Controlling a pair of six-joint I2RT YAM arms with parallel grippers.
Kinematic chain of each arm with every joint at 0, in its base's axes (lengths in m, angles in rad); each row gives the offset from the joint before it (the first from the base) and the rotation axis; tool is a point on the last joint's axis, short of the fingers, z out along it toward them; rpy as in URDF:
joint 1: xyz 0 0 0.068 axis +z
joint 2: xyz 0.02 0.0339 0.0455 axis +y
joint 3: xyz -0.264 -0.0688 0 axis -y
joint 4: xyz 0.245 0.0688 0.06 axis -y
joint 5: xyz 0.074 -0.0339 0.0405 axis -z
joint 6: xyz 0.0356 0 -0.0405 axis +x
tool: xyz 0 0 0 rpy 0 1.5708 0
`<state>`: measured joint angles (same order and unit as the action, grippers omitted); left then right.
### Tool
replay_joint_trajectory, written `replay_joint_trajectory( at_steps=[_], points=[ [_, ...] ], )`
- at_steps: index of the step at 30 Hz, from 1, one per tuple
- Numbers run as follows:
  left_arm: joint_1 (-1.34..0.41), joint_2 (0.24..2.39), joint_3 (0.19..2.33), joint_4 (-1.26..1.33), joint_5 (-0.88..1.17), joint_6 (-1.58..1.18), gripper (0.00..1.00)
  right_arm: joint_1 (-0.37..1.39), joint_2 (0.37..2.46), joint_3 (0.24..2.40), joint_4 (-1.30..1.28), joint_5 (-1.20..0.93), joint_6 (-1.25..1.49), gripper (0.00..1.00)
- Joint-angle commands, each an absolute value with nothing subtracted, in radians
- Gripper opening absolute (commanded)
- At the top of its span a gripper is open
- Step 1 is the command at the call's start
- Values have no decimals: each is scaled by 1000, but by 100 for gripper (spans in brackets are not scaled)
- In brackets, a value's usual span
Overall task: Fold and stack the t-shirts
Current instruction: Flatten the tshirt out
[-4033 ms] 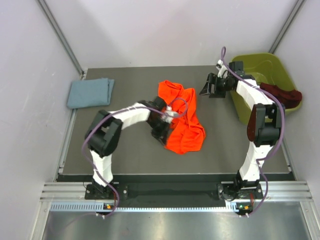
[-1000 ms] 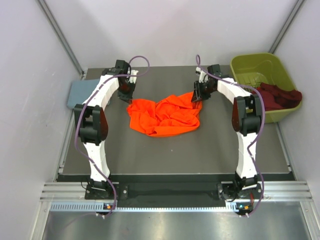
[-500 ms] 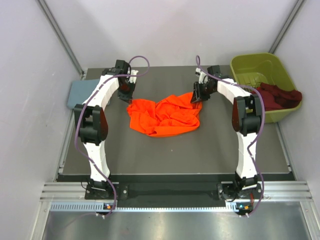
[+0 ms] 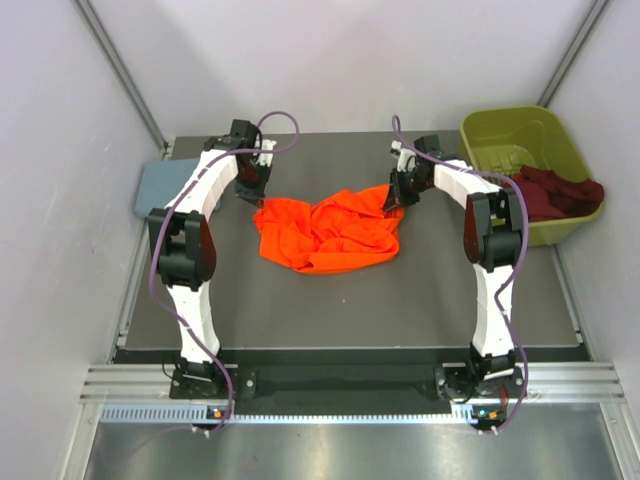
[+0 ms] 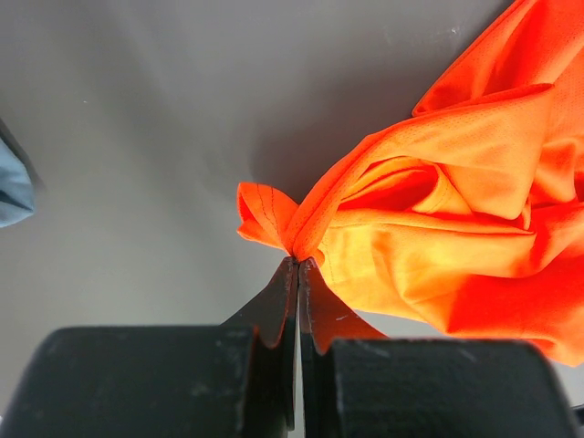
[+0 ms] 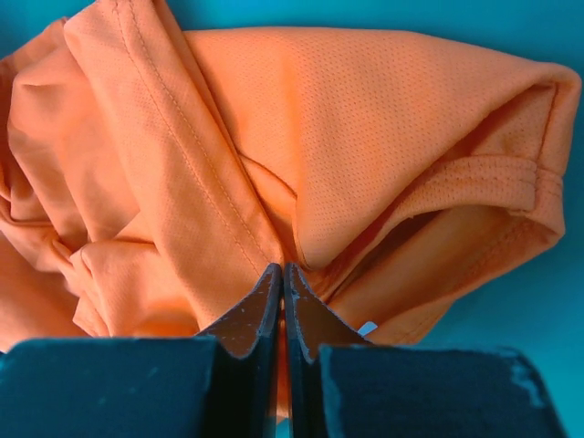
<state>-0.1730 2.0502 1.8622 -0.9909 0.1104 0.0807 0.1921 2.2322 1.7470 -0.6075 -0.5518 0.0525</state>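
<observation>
An orange t-shirt (image 4: 328,232) lies crumpled in the middle of the dark table (image 4: 350,300). My left gripper (image 4: 253,189) is shut on its left corner; the left wrist view shows a small fold of orange t-shirt (image 5: 438,219) pinched at the tips of the left gripper (image 5: 298,261). My right gripper (image 4: 398,196) is shut on the shirt's right edge, and in the right wrist view the right gripper (image 6: 282,270) pinches the orange t-shirt (image 6: 274,146) near a hemmed opening. A folded grey-blue t-shirt (image 4: 160,187) lies at the table's far left.
A green bin (image 4: 500,130) stands at the back right, with a dark red garment (image 4: 560,192) hanging over its rim. White walls enclose the table on three sides. A corner of the grey-blue shirt (image 5: 11,187) shows at the left of the left wrist view.
The right gripper has closed on the shirt's right edge. Four seconds ago both arms were elsewhere and the shirt lay bunched further right; in the last second the cloth has hardly moved.
</observation>
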Motion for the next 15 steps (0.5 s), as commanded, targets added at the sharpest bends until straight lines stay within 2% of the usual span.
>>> replay_joint_trajectory(
  at_steps=[1, 15],
  points=[
    [-169, 1991, 1864, -962, 101, 86, 0, 193, 2214, 1766, -575, -574, 48, 0],
    [-169, 2003, 1888, -956, 104, 81, 0, 193, 2138, 1900, -569, -571, 46, 0]
  ],
)
